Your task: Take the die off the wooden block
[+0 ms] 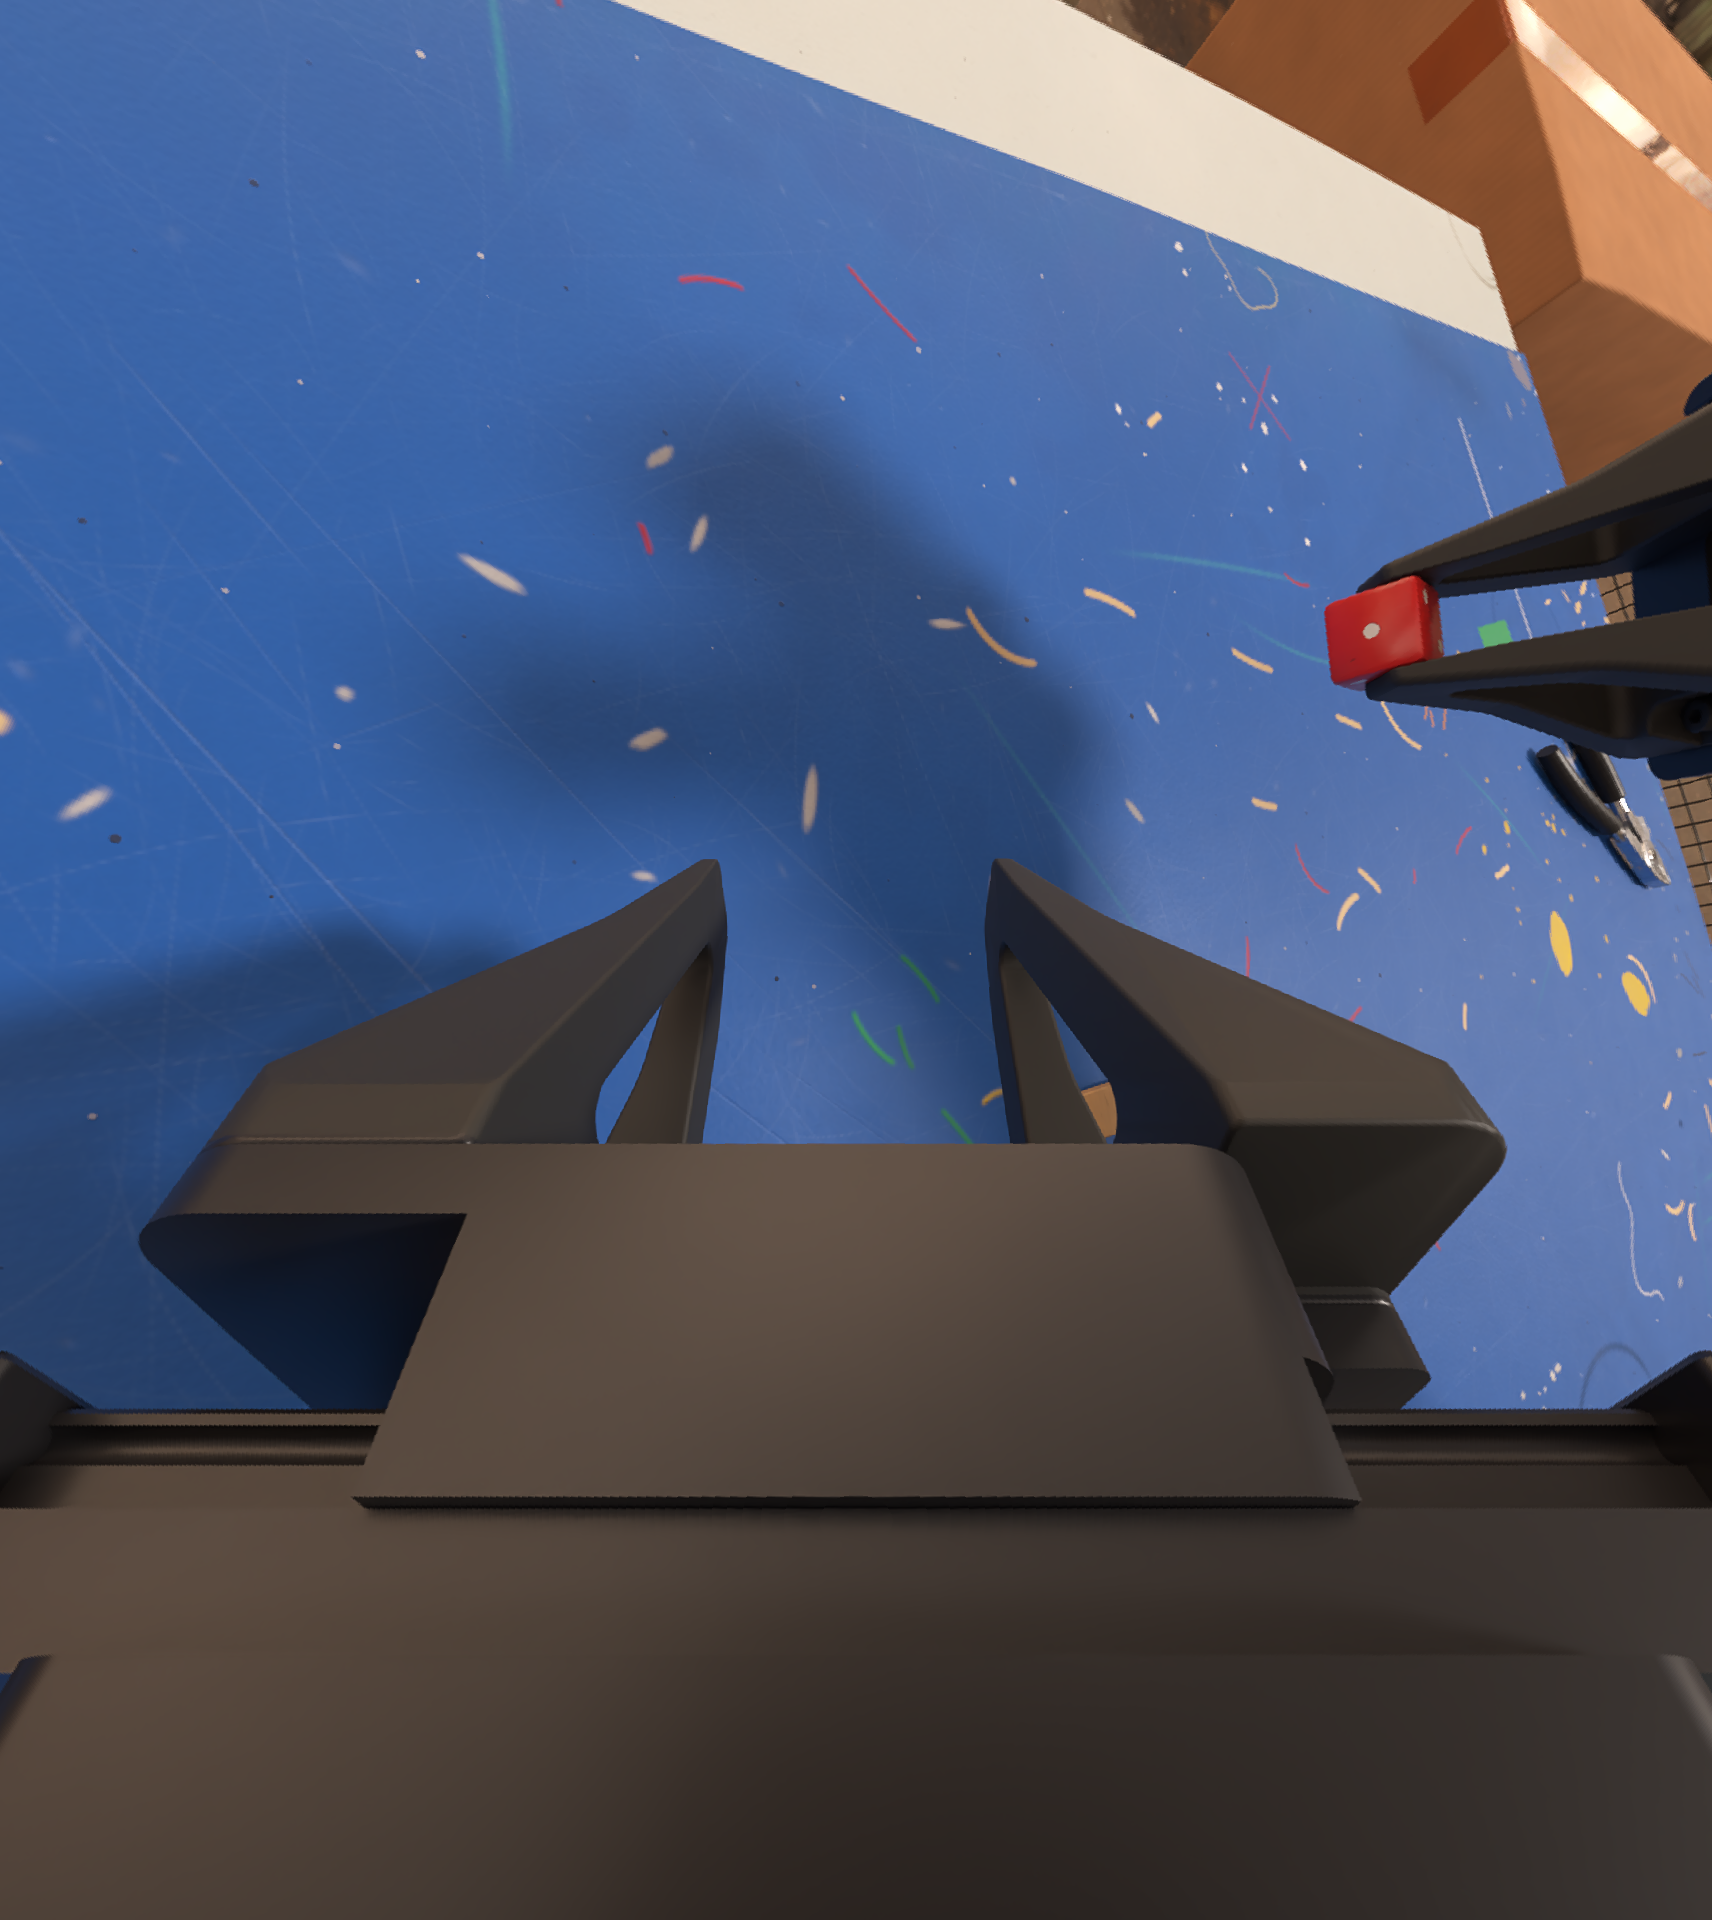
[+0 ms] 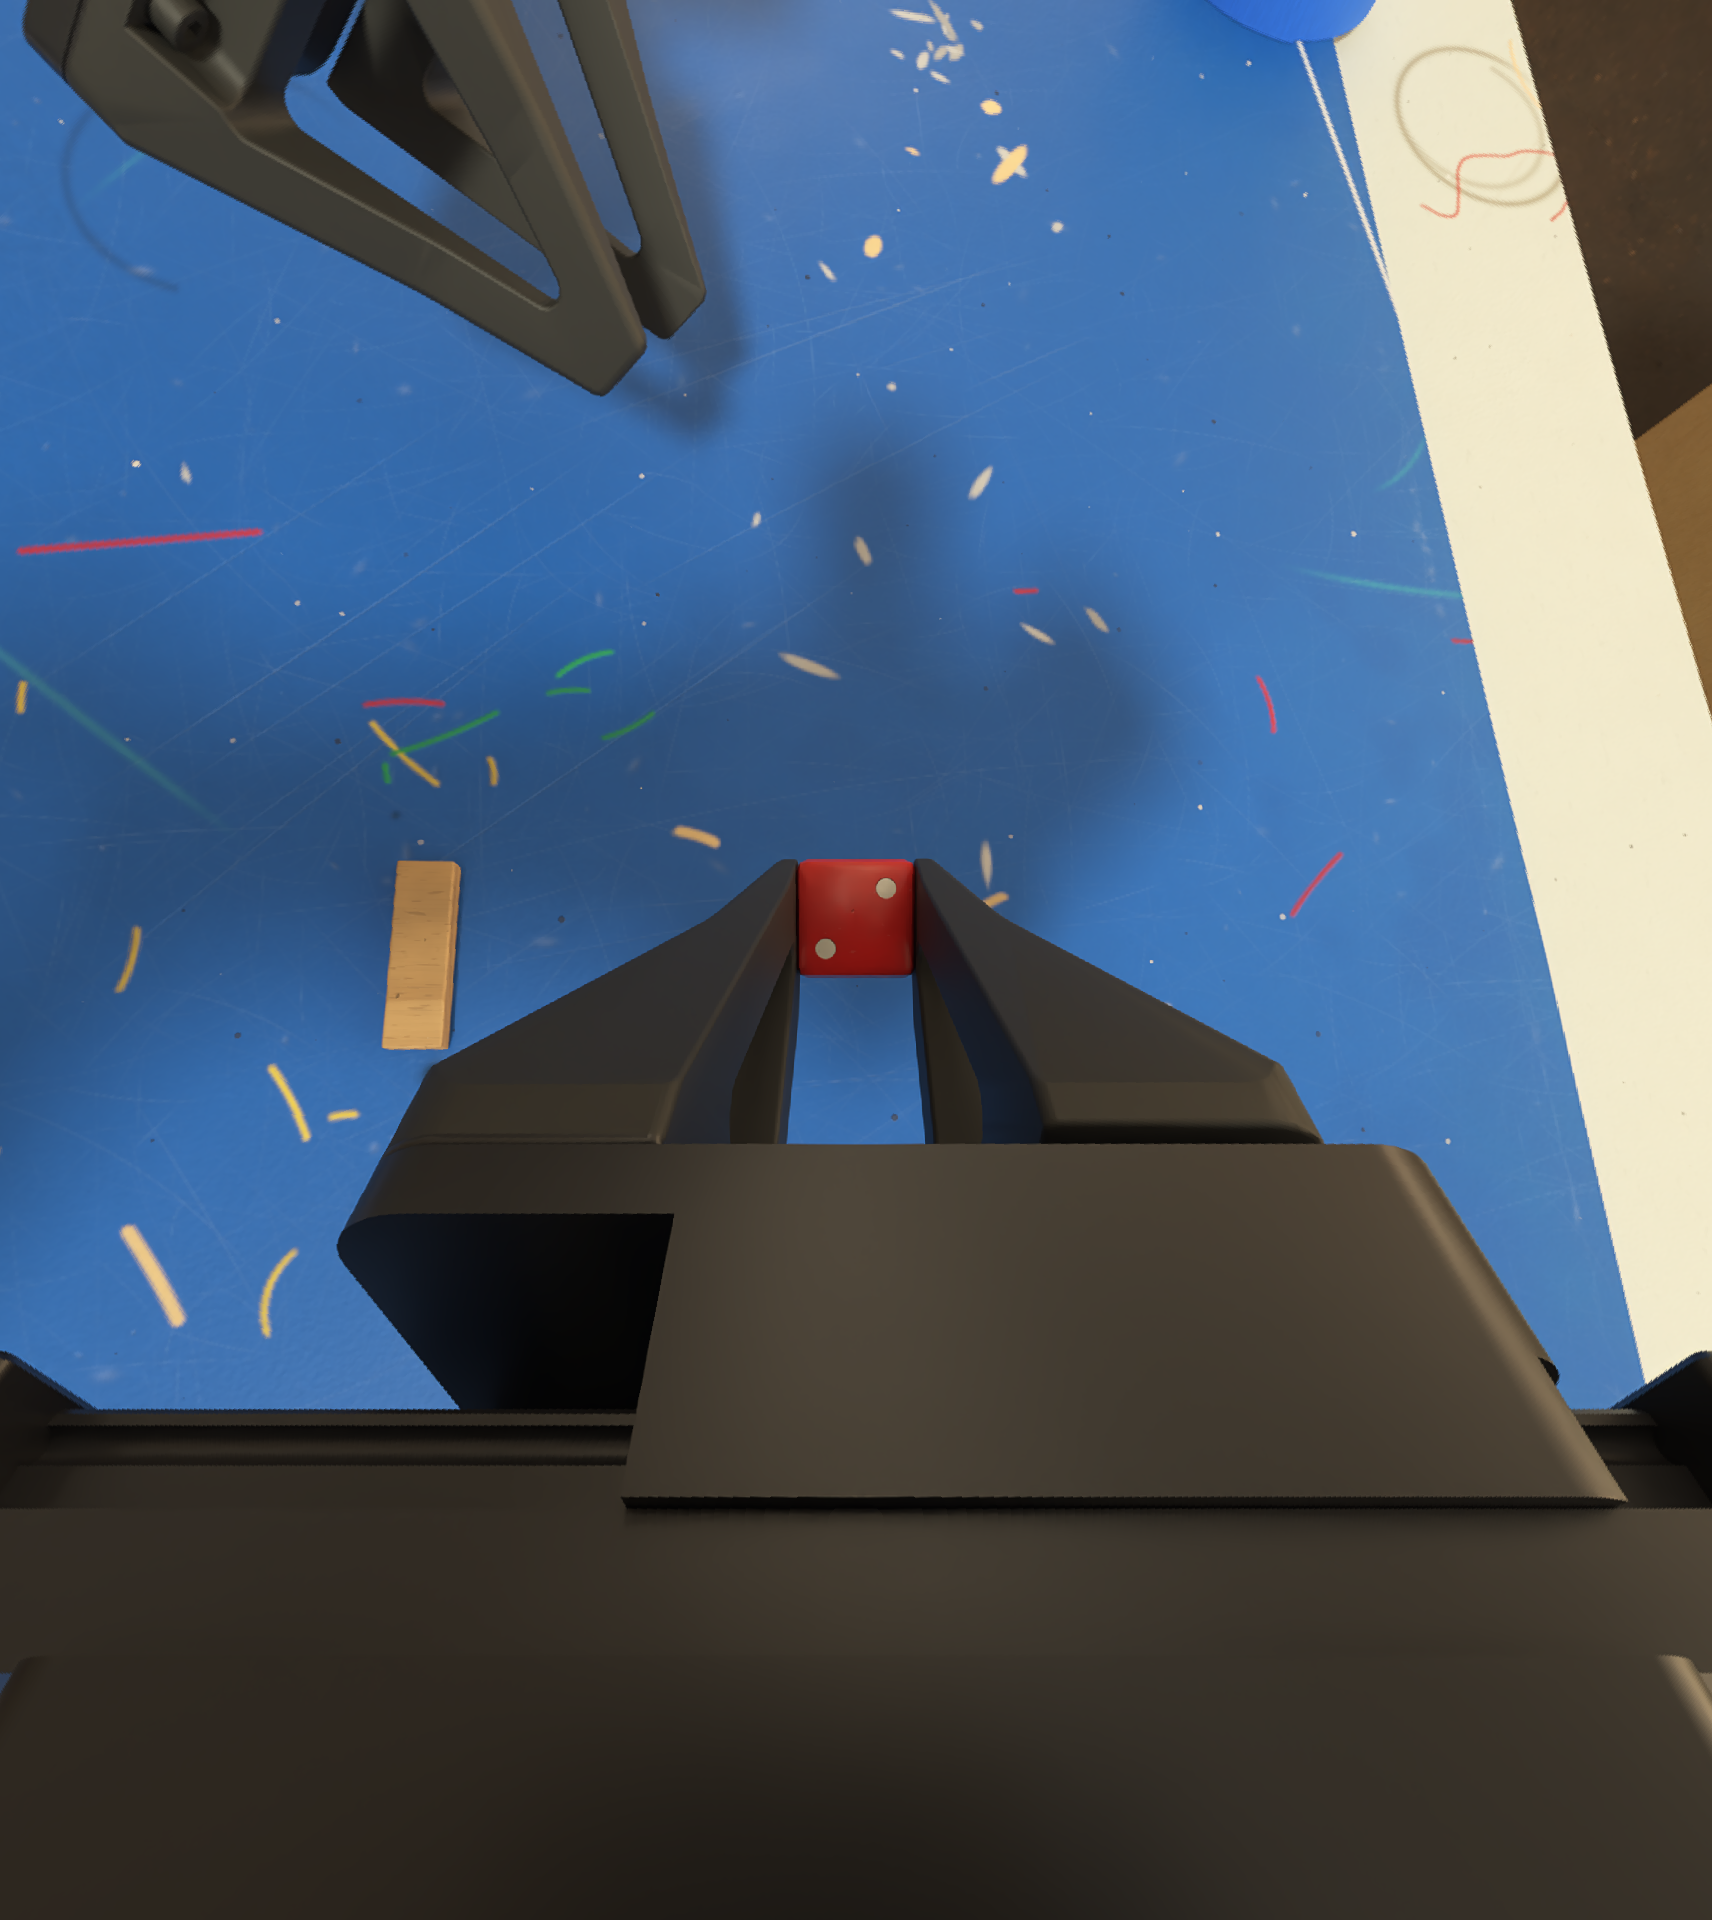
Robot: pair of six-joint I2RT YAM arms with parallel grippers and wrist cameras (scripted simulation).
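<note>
The die (image 2: 854,916) is a small red cube with rounded edges and pale pips: two show on the face toward the right wrist camera, one on the face seen from the left wrist. The right gripper (image 2: 855,914) pinches it between its fingertips, above the blue mat (image 2: 1143,436) and apart from the block (image 2: 422,954), a pale wooden slab lying flat on the mat to the die's left. The left gripper (image 1: 854,904) stands wide, holding nothing, well apart from the die.
</note>
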